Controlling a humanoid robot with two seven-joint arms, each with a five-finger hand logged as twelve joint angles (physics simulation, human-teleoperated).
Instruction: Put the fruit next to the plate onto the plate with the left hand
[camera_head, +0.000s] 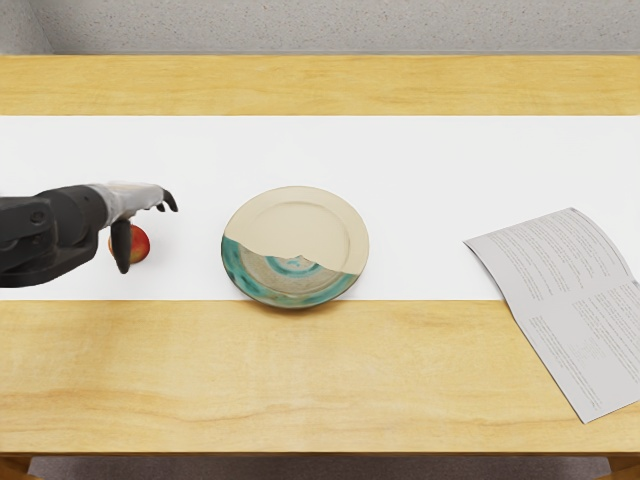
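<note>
A small red and yellow fruit (138, 243) lies on the white runner, left of the plate (295, 246). The plate is round, cream on its far half and teal on its near half, and nothing lies on it. My left hand (140, 215) comes in from the left edge and hovers right at the fruit. Its dark fingers are spread: the thumb (122, 248) hangs down in front of the fruit and partly hides it, while the other fingertips (168, 201) point right, above it. The hand holds nothing. The right arm does not show.
A white runner (420, 160) crosses the wooden table (320, 370). An open printed leaflet (575, 300) lies at the right, reaching over the runner's near edge onto the wood.
</note>
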